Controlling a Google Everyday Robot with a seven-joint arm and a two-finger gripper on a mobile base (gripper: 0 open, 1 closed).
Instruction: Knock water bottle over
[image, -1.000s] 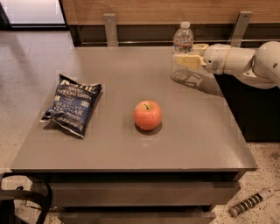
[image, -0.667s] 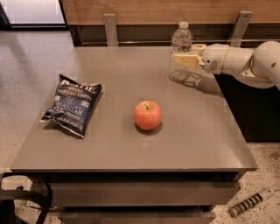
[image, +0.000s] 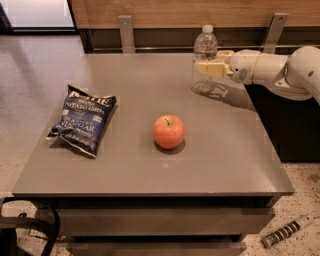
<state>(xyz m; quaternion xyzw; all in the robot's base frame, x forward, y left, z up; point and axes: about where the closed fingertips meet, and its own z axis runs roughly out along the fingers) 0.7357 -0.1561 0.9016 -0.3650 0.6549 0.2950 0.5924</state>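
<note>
The water bottle (image: 204, 46), clear with a white cap and a thin label band, stands upright at the far right of the grey table (image: 150, 170). My gripper (image: 208, 61) reaches in from the right at the bottle's mid height. It is closed around the bottle, with the near finger (image: 210, 70) across the front of the bottle and the far finger (image: 225, 53) behind it to the right. The white arm (image: 280, 70) stretches off the right edge.
A red apple (image: 168, 132) sits in the middle of the table. A dark blue chip bag (image: 83, 120) lies at the left. Metal rail posts (image: 126, 32) and a wooden wall run behind the table. A dark cabinet stands below the arm.
My gripper has edged slightly left against the bottle. The bottle has shifted a little left with it and still stands upright.
</note>
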